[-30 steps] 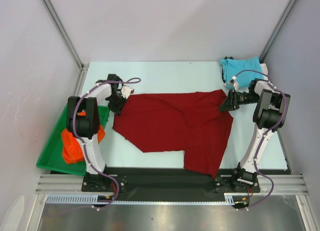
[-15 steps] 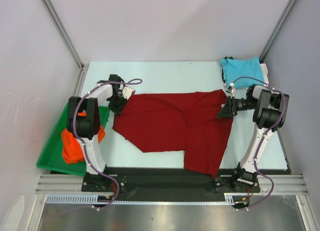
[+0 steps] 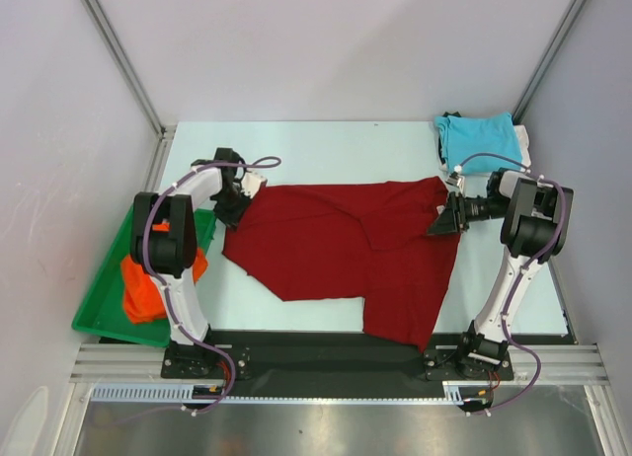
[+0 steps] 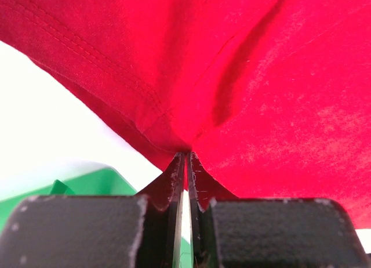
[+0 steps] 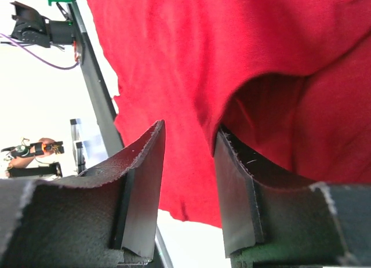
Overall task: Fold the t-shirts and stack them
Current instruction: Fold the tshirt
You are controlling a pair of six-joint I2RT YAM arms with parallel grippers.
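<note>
The large dark red t-shirt (image 3: 346, 254) lies spread on the table, partly folded. My left gripper (image 3: 235, 211) is shut on its far left corner; the left wrist view shows the jaws pinching the red cloth (image 4: 232, 76). My right gripper (image 3: 441, 222) is open at the shirt's right edge; in the right wrist view a fold of red cloth (image 5: 191, 65) sits between the spread fingers. A folded turquoise t-shirt (image 3: 480, 140) lies at the far right corner. The orange t-shirt (image 3: 148, 283) lies bunched in the green tray.
The green plastic tray (image 3: 109, 293) sits at the table's left edge, beside the left arm. White walls and metal frame posts close in the table. A black strip runs along the near edge by the arm bases.
My right gripper has moved only slightly, staying at the red shirt's right edge. The left gripper has stayed put.
</note>
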